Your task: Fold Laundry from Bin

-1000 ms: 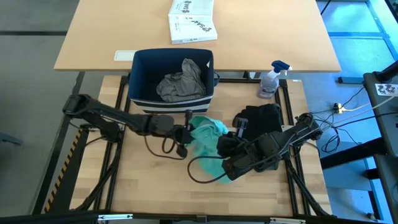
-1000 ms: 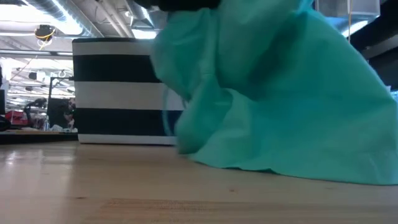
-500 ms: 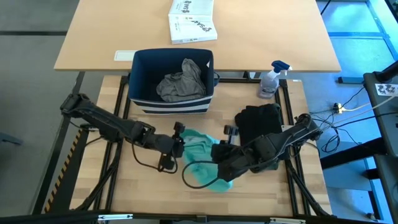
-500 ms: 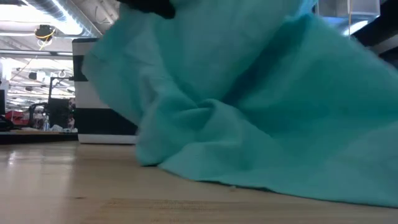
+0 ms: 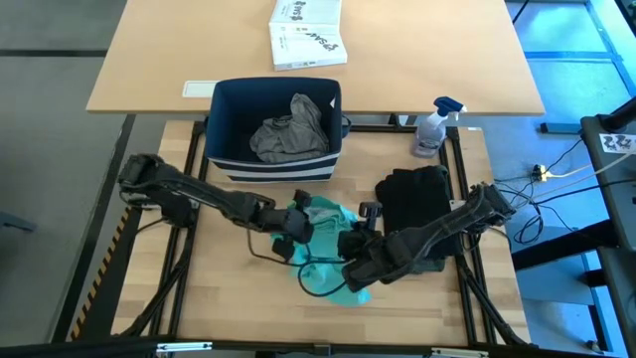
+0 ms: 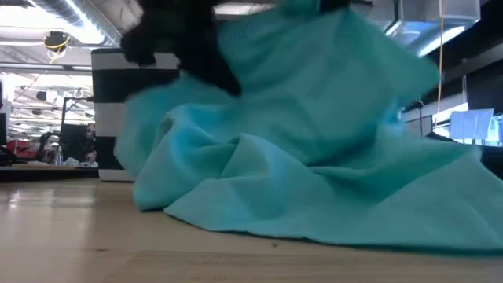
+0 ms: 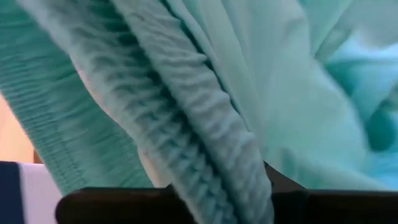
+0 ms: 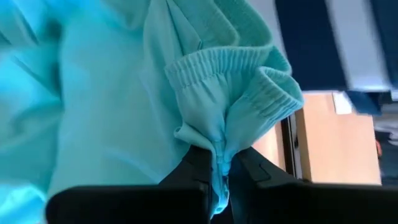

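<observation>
Both grippers clamped on teal piece (image 5: 328, 231): left gripper (image 5: 298, 227) at its 9 o'clock edge, right gripper (image 5: 350, 245) at 3, bin (image 5: 275, 169) at 12

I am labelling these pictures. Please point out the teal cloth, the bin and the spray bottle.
teal cloth (image 6: 314, 189): low view, on its crumpled middle.
bin (image 5: 225, 117): high view, on its inner left wall.
spray bottle (image 5: 430, 135): high view, on its clear body.

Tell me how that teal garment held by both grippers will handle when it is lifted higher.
The teal garment is probably floppy: it sags in folds onto the table between the left gripper and the right gripper. It looks light, bunching easily. The ribbed hem pinched in the right gripper likely stretches, so it may slip a little.
</observation>
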Robot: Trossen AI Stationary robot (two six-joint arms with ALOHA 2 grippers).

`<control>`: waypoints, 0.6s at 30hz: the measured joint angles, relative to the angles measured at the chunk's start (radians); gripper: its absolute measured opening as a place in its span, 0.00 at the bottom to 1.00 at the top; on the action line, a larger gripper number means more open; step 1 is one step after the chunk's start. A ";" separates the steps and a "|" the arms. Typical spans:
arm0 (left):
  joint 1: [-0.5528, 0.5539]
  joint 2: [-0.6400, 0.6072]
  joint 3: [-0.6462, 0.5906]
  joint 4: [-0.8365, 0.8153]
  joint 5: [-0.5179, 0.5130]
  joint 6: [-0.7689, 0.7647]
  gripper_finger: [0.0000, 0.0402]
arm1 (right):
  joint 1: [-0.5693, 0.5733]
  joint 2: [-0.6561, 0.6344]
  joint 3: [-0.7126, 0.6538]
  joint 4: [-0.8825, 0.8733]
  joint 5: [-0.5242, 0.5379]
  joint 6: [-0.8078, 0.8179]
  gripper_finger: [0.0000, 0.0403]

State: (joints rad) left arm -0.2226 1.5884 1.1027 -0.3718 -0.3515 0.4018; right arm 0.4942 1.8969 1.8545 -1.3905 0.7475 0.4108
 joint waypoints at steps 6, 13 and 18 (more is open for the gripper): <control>0.029 0.059 -0.001 0.051 -0.079 0.073 0.02 | -0.039 0.000 -0.177 0.078 0.013 0.004 0.05; 0.053 0.050 -0.002 0.159 -0.200 0.162 0.02 | -0.050 -0.008 -0.220 0.081 0.098 0.011 0.05; 0.041 0.050 -0.002 0.164 -0.211 0.211 0.02 | -0.049 -0.018 -0.220 0.113 0.101 0.013 0.05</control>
State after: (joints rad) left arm -0.1816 1.6382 1.1004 -0.2077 -0.5623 0.6125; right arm 0.4454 1.8793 1.6343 -1.2773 0.8481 0.4238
